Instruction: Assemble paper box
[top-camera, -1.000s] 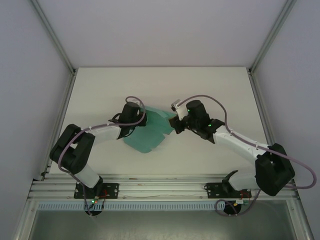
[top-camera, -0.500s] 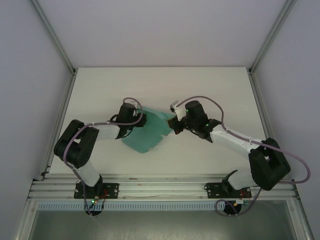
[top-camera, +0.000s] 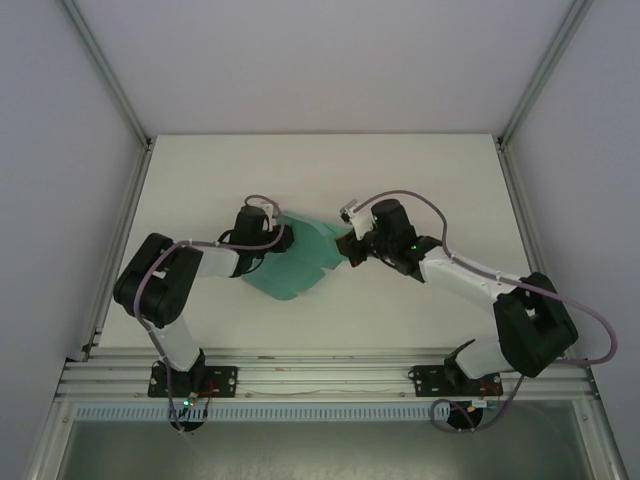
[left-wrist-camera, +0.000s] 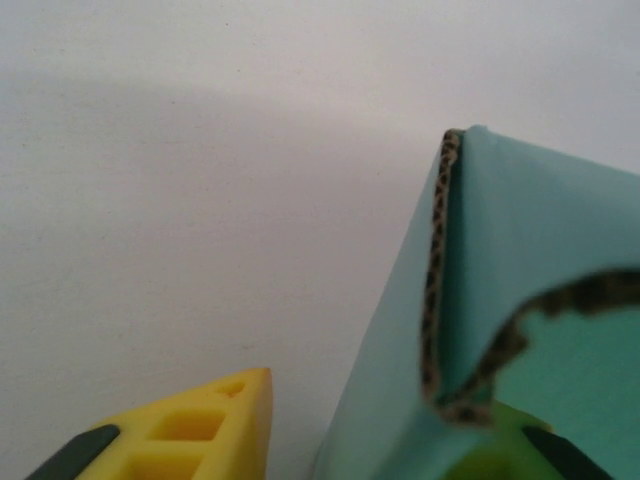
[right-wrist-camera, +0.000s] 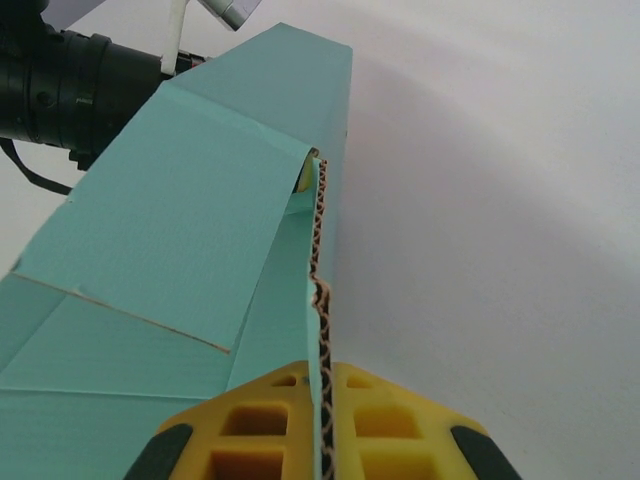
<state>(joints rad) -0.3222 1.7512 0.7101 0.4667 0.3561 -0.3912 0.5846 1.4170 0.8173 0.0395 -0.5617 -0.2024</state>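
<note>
Teal paper box (top-camera: 300, 265), right hand (right-wrist-camera: 322, 385) pinching it, left hand (left-wrist-camera: 375, 425) part-open (both reaching inward)

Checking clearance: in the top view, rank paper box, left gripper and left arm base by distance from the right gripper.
1. paper box, clamped in the right gripper.
2. left gripper, at the sheet's left side.
3. left arm base, near edge, bottom left.
</note>
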